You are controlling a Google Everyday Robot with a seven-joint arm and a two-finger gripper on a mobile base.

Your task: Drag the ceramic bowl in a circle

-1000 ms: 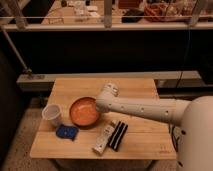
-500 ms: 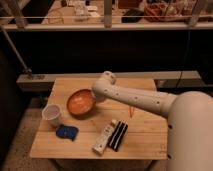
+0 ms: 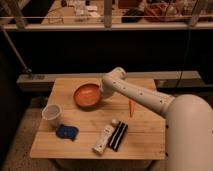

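1. Where things are: the ceramic bowl (image 3: pixel 86 95) is held tilted just above the wooden table (image 3: pixel 145 137), toward the back-left of the top, with bare wood right around it.
2. The gripper (image 3: pixel 103 92) is down at the bowl's right rim, at the end of the white arm (image 3: pixel 145 97). It's clamped on the rim.
3. Our read is that we're mid-drag, somewhere along the circle. There's no way to say how much of the loop is left.
4. To do this bit well, we'd want low, steady contact at the rim so the bowl slides flat instead of tipping up on its far side. Glazed ceramic on wood should slide pretty easily, so slow and even beats jerky.
5. Watch the neighbours. The white cup (image 3: pixel 52 113) is near the bowl's front-left, with a blue object (image 3: pixel 66 131) just in front of it. A small orange piece (image 3: pixel 131 107) lies to the bowl's right, close to the arm. A white tube (image 3: pixel 104 136) and a black item (image 3: pixel 118 135) lie side by side further forward. We'd make the loop tight enough to miss the cup and the orange piece.
6. The table's back edge isn't far behind the bowl, so we'd bias the circle toward the open middle.
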